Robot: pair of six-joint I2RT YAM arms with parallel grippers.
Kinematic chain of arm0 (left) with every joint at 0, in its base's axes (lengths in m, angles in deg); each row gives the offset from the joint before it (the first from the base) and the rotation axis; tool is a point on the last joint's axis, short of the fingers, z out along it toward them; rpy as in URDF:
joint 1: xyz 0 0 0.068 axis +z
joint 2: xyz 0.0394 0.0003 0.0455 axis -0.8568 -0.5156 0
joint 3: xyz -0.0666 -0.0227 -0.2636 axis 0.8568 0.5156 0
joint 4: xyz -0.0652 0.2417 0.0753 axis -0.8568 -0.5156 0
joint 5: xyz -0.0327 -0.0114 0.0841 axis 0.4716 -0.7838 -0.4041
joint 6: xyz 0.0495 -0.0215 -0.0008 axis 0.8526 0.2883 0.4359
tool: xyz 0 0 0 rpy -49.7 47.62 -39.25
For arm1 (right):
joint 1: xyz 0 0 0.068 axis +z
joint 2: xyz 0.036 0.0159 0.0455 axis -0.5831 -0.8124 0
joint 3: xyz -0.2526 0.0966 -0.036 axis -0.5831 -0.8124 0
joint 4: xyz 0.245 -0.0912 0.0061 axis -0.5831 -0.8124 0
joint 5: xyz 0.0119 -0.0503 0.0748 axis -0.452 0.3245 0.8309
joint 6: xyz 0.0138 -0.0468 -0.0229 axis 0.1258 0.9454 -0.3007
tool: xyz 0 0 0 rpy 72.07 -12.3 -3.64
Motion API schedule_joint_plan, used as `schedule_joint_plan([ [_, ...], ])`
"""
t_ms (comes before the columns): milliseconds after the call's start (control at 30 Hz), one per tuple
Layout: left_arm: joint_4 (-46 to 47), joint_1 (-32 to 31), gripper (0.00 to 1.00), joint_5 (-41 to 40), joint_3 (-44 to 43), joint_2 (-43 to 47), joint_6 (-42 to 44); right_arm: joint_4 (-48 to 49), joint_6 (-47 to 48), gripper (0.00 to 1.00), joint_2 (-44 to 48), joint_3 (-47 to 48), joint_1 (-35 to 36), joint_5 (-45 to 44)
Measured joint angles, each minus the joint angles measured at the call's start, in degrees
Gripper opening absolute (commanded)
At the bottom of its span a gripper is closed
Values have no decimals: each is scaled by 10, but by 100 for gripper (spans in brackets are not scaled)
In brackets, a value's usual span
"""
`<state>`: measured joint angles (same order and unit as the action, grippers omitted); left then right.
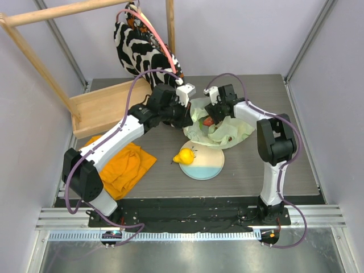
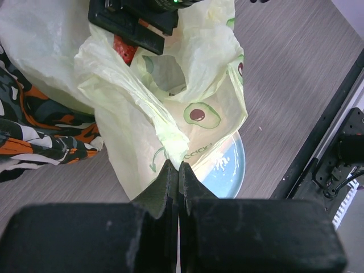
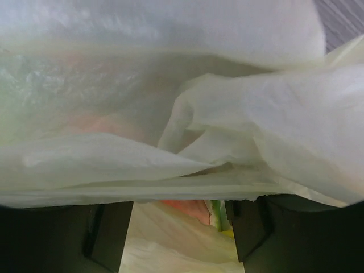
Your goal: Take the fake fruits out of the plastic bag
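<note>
Pear out, the rest still bagged.
Yellow pear (image 1: pixel 183 156) sits at the plate's (image 1: pixel 208 165) edge, near the bag (image 1: pixel 228 134). Left gripper (image 2: pixel 177 169) is pinched tight on a fold of the bag's rim, propping the mouth. Right gripper (image 3: pixel 179 227) is spread wide inside the mouth, gripping nothing. A red fruit (image 1: pixel 209 121) lies in the bag just ahead. Likely an early stage, with most fruit yet to come out.

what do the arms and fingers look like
Both the left arm and right arm have white links between bulky black joints, with a thin purple cable looping alongside each. The fingers are matte black, blocky and slightly scuffed, tapering to narrow tips.
</note>
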<state>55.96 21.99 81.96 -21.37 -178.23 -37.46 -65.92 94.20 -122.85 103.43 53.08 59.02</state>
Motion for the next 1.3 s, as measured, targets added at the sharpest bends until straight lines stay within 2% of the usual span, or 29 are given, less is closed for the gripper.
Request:
schedule_joint_plan([
  [33,0,0,0,0,0,0,0,-1,3,68,-9,4,0,6],
  [100,0,0,0,0,0,0,0,-7,13,58,-15,18,0,9],
  [133,1,0,0,0,0,0,0,-10,19,53,-18,24,0,12],
  [167,1,0,0,0,0,-1,0,-13,23,41,-23,29,0,16],
  [300,1,0,0,0,-2,-3,2,-15,36,16,-23,36,0,31],
  [400,2,0,0,0,-8,-6,2,-23,38,9,-16,36,0,48],
  [633,3,0,0,0,-23,-12,2,-61,24,4,53,3,0,83],
  [1033,10,0,0,-11,-38,-35,-32,-82,-21,1,282,-70,-1,122],
  [1300,13,0,0,-16,-40,-41,-46,-134,-18,1,333,-45,-3,168],
])
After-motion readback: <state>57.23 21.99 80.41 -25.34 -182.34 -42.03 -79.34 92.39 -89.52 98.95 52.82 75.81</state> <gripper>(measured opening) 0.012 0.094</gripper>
